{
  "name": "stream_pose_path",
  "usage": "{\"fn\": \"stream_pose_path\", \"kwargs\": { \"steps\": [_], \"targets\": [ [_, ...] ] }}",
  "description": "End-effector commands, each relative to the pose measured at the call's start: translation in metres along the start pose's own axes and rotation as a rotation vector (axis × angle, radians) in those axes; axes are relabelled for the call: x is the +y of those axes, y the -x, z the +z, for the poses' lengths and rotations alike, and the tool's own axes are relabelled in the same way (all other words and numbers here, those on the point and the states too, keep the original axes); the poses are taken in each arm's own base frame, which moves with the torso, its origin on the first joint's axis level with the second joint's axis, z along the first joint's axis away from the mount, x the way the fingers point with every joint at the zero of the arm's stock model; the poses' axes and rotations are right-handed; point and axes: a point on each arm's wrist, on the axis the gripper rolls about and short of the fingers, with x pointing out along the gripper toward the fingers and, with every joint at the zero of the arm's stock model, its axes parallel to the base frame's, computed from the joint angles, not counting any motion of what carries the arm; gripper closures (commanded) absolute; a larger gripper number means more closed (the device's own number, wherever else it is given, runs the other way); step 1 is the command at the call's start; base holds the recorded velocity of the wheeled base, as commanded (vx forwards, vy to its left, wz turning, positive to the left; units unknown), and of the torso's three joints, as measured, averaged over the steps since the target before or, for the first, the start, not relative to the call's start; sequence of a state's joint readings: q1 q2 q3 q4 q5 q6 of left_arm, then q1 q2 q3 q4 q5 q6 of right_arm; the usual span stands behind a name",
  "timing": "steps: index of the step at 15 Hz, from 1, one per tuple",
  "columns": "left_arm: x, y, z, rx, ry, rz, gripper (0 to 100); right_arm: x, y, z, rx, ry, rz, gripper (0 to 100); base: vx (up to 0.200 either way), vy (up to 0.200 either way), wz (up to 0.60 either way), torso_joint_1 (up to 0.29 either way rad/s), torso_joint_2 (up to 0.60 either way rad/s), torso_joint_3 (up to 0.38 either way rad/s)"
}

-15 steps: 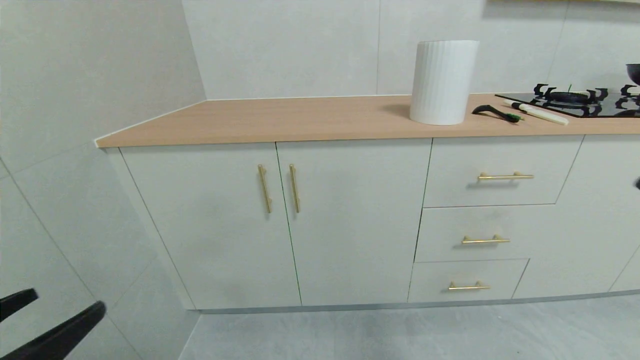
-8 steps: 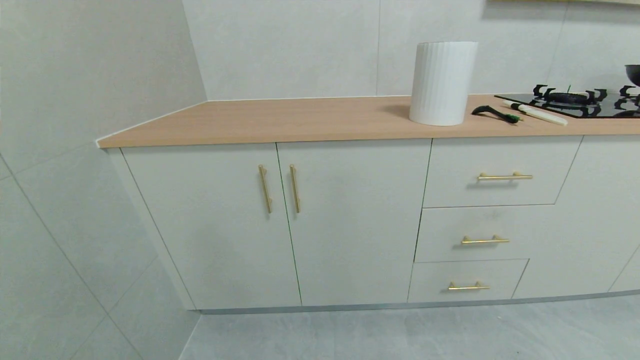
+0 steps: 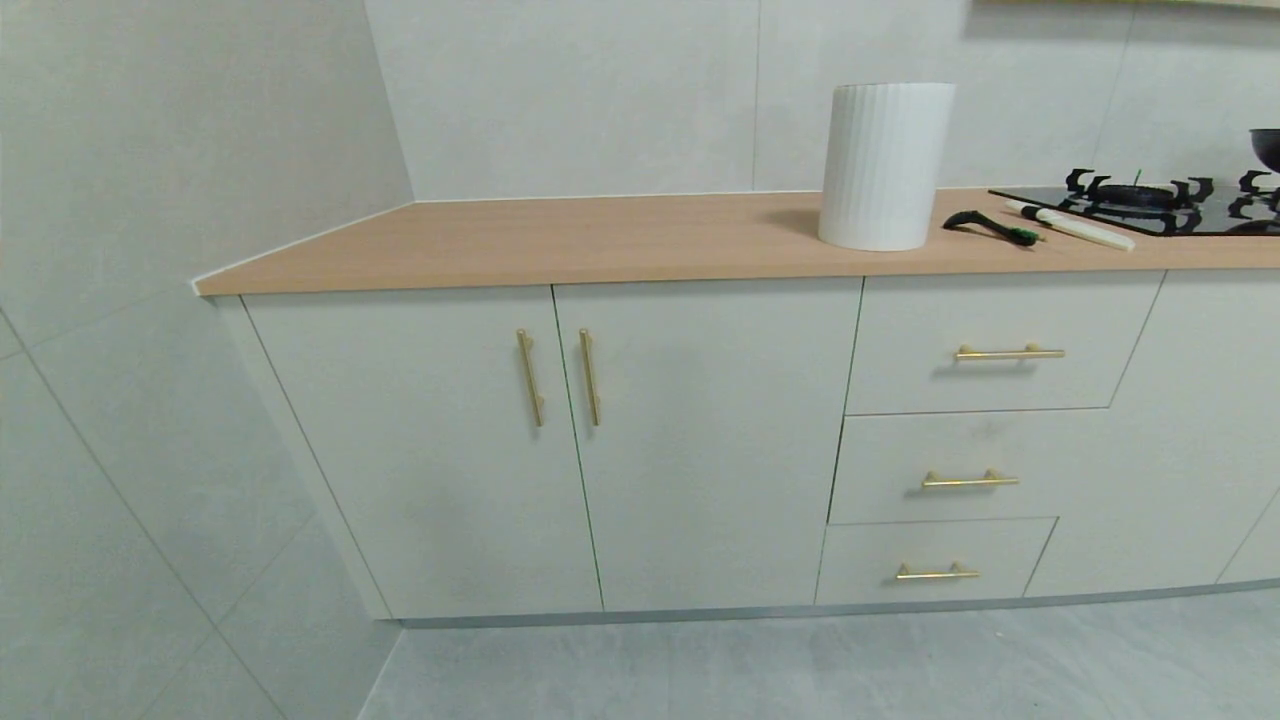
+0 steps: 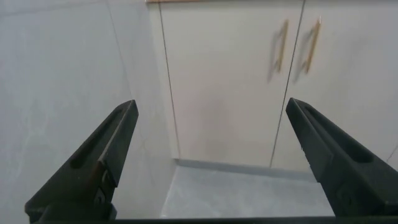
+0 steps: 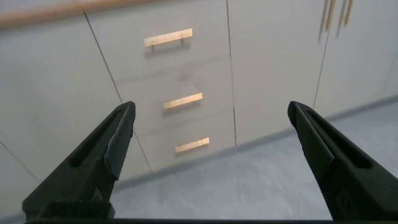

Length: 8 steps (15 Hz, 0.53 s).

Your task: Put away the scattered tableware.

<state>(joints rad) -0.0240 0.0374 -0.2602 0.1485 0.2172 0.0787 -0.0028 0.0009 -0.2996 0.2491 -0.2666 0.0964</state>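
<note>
Standing off from the cabinet run, both pincers empty.

Left pincer (image 4: 211,165): fingers spread wide apart, nothing between them. Straight ahead of it are the double cabinet doors (image 4: 230,93) with their paired brass handles (image 4: 281,46). The grey floor (image 4: 249,193) lies ahead of it and lower down.

Right pincer (image 5: 211,165): likewise fully apart, gripping nothing. Ahead of it is the stack of three drawers (image 5: 205,87), each with a brass bar handle, all shut.

The task's things are well apart from both pincers, up on the wooden worktop (image 3: 560,240), toward the right pincer's side rather than the left's. They are a black spoon (image 3: 990,227) with a green tip on its handle and, just beside it, a long cream utensil (image 3: 1070,226) whose type is not resolvable. Both lie flat between the white ribbed canister (image 3: 885,165) and the gas hob (image 3: 1150,205). The cream one's far end reaches the hob's edge.

Judgement: the step in hand is the approach; no pickup has begun. To do it well:
- Close on the drawer end of the run first.
- Raise the right pincer clear over the worktop edge.
- Narrow the fingers beforehand and come down across the spoon's handle, since the neighbouring utensil and canister leave little room.

The canister looks the likely destination, though a drawer is possible; I cannot tell which.
</note>
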Motion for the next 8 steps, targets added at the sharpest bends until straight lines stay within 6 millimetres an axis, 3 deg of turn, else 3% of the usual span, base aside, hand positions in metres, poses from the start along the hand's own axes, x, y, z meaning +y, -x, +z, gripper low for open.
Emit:
{"fn": "stream_pose_path", "kwargs": {
  "steps": [1,4,8],
  "targets": [
    [-0.004,-0.005,-0.023,0.0,-0.006,0.014,0,0.001,-0.011,-0.019,0.023,0.007,-0.001,0,0.0,0.0,0.0,0.0,0.0,0.0],
    [-0.009,-0.016,-0.051,0.033,-0.043,-0.036,0,0.004,-0.026,-0.05,0.01,0.052,0.071,0,0.0,0.0,0.0,0.0,0.0,0.0],
    [-0.012,-0.016,-0.051,0.014,-0.027,-0.157,0,0.006,-0.026,-0.055,0.06,0.066,0.191,0,0.0,0.0,0.0,0.0,0.0,0.0]
  ]
}}
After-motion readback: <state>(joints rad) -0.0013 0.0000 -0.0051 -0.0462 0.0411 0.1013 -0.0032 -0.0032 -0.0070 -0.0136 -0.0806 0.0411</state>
